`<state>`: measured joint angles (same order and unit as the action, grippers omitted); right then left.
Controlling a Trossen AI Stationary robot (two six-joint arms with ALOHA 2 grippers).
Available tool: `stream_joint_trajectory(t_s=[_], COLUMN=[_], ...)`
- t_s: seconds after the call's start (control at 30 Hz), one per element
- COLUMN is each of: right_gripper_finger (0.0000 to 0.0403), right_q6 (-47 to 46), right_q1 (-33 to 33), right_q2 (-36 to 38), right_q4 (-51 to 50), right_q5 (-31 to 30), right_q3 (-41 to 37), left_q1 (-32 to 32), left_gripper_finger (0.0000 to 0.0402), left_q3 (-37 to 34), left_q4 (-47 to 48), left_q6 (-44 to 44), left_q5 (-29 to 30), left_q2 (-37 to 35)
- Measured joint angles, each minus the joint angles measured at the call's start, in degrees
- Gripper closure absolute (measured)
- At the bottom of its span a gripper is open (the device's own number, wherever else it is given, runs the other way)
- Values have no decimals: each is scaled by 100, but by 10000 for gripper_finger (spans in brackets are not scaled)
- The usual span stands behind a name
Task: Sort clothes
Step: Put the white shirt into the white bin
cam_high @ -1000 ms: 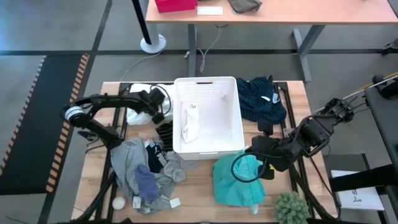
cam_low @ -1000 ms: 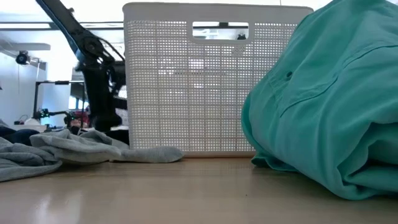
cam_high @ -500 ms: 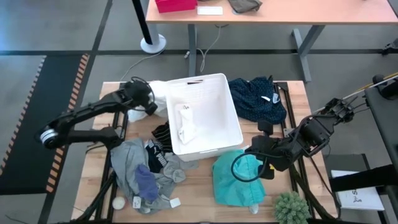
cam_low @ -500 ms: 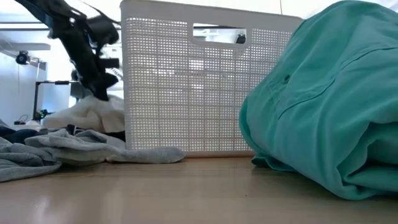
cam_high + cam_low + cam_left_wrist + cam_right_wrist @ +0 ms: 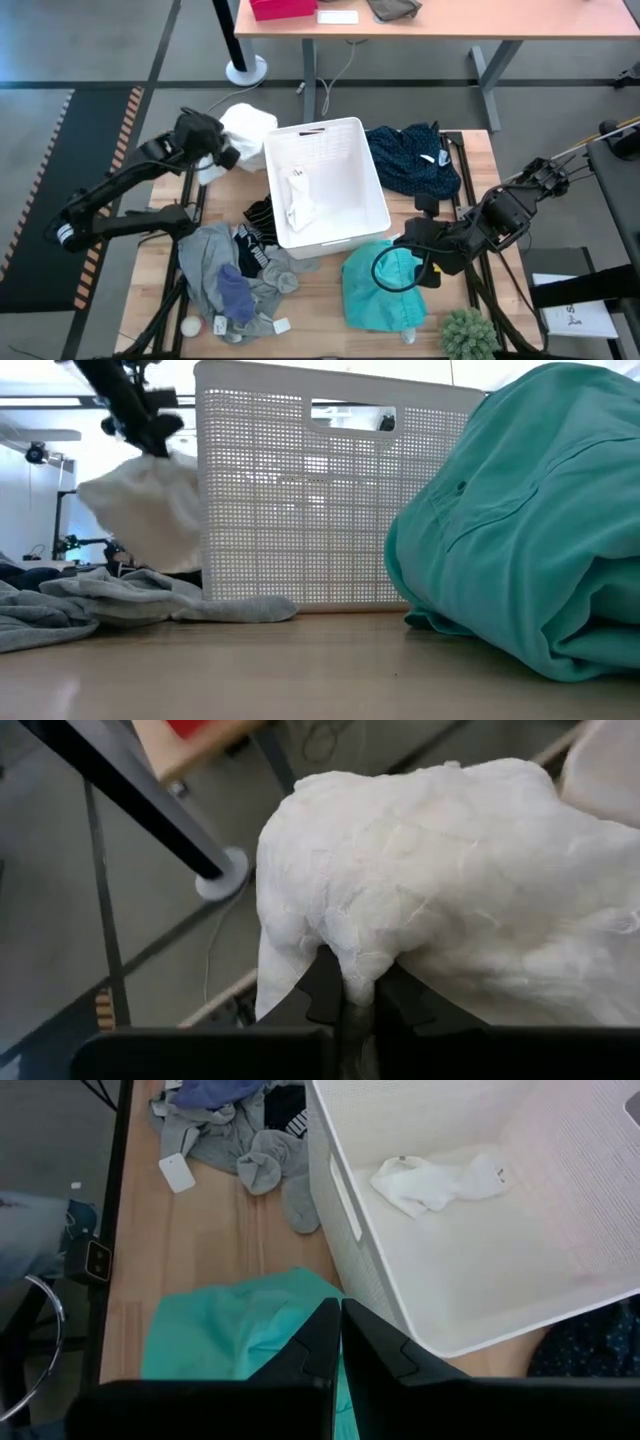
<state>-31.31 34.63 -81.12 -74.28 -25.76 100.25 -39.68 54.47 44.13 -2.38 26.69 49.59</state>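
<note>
My left end effector (image 5: pixel 352 988) pinches the white garment (image 5: pixel 245 127), lifted beside the basket (image 5: pixel 372 205); my right end effector (image 5: pixel 338 1335), fingers pressed together and empty, waits over the teal garment (image 5: pixel 385 290) on the counter (image 5: pixel 310 300)

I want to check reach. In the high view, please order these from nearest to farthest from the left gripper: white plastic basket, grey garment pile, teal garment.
From the left gripper:
1. White plastic basket, just beside it.
2. Grey garment pile, at the table's front left.
3. Teal garment, front right of the basket.
</note>
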Motion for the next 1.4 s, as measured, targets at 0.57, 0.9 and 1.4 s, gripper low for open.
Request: stream_joint_trajectory(t_s=[0.57,0.9,1.4], right_gripper_finger=[403,403,403], right_q6=[46,115,155], right_q1=[0,0,0], right_q2=[0,0,0], right_q4=[-2,-2,0], right_q5=[-40,-138,-138], right_q3=[0,0,0], left_q1=[9,271,1828], left_gripper_finger=[395,395,395], left_q3=[2714,3391,3389], left_q4=[710,459,-711], left_q6=[-510,-367,-472], left_q5=[-412,-2457,-3219], left_q2=[287,543,1372])
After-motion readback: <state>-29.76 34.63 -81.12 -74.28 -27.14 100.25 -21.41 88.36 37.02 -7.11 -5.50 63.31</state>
